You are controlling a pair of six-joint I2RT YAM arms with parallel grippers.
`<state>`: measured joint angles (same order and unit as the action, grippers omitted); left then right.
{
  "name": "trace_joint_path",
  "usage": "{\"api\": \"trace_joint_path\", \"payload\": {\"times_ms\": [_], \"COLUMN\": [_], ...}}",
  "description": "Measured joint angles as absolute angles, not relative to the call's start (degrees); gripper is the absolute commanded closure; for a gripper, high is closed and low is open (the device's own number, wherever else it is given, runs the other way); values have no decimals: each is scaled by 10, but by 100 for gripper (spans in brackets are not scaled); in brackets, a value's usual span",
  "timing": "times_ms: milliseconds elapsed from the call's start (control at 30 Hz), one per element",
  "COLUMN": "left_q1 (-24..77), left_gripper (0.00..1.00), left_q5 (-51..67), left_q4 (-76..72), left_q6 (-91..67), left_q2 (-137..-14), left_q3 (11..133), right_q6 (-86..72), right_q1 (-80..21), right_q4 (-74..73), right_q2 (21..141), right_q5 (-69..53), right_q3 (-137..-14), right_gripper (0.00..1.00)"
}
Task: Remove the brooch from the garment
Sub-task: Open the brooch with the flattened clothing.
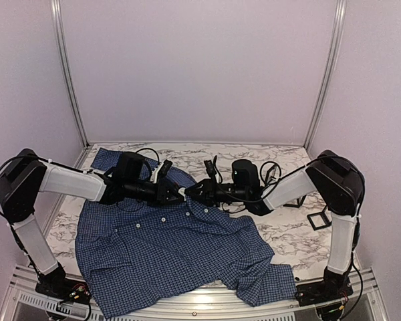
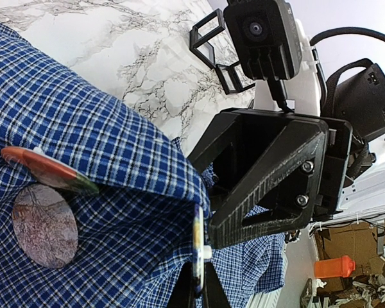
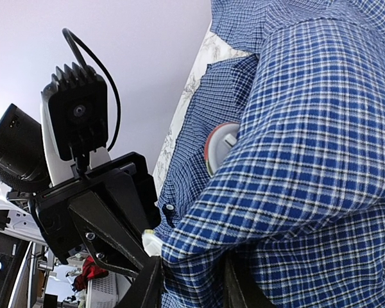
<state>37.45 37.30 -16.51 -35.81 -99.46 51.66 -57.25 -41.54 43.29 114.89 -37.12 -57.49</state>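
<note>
The brooch [image 3: 219,146] sits at the edge of a fold of the shirt [image 1: 167,247], between the fingers of the left pincer; the right pincer [image 3: 194,277] is half-open astride that fold, and the left pincer [image 2: 200,282] is pinched shut on the brooch.

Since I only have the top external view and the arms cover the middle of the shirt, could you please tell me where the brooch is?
Observer: The right wrist camera shows the brooch at the edge of a raised fold of the garment.
Operator: Thank you; is the right claw on it?
Observer: No, the right claw straddles that fold nearer the camera; whether it pinches the cloth I cannot tell.
Operator: And the left claw?
Observer: The left wrist view shows the left claw shut on the brooch at the fold's hanging edge.
</note>
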Motion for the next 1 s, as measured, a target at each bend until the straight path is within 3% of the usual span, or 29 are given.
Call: {"api": "trace_joint_path", "payload": {"times_ms": [1000], "left_q1": [375], "left_gripper": [100], "left_q5": [372], "left_q4": [-164], "left_q6": [-366], "left_q2": [-997], "left_q3": [517], "right_q6": [-537], "right_q1": [-415], "right_q4": [387], "right_q2": [1149], "right_q5": [-364], "right_q3": [-596], "right_gripper": [74]}}
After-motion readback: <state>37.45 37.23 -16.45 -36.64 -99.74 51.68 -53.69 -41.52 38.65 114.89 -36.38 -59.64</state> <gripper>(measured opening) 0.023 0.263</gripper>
